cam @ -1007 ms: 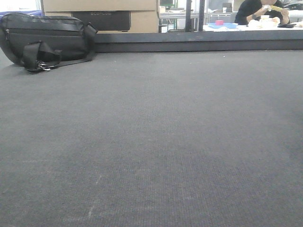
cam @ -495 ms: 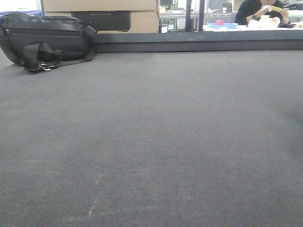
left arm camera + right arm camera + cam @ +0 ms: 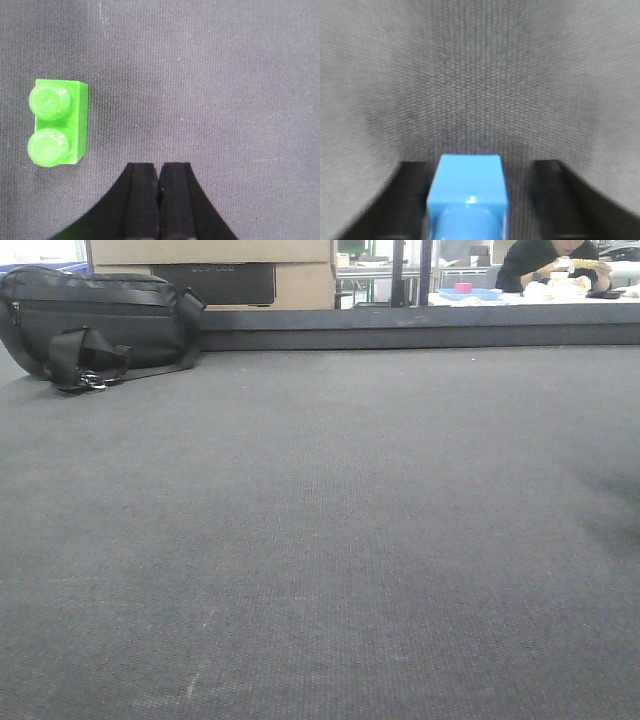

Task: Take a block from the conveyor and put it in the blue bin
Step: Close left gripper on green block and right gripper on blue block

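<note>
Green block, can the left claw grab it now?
Probably yes, but not straight away. The green block lies bare on the conveyor with nothing blocking it, off to one side of the left claw, whose jaws are shut. It would need to shift over and open first.

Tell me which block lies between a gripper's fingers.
The blue plastic block, sitting inside the open right gripper; the green two-stud block lies off to the side of the shut left gripper.
</note>
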